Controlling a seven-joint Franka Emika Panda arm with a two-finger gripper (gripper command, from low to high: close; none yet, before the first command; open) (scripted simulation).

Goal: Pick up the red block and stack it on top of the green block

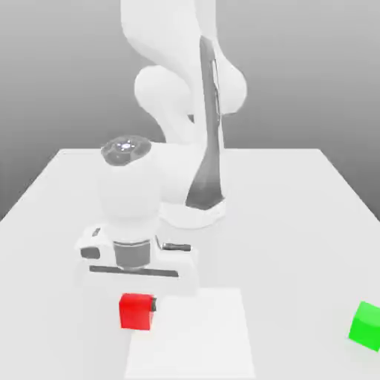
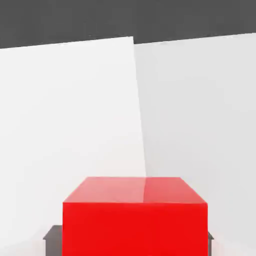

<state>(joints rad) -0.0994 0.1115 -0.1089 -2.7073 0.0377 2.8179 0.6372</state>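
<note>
The red block (image 1: 136,312) sits near the table's front, at the exterior view's left of centre. My gripper (image 1: 138,303) stands straight above it, pointing down, with one dark fingertip (image 1: 153,304) showing against the block's side. In the hand view the red block (image 2: 134,220) sits between two dark fingertips (image 2: 51,239), which press against its opposite sides. The gripper is shut on the block. The green block (image 1: 366,325) lies far off at the exterior view's right, near the front edge, with nothing on it.
The arm's white base (image 1: 194,211) stands behind the gripper at mid-table. A paler square patch (image 1: 200,334) marks the table (image 1: 297,223) beside the red block. The open table surface runs between the two blocks.
</note>
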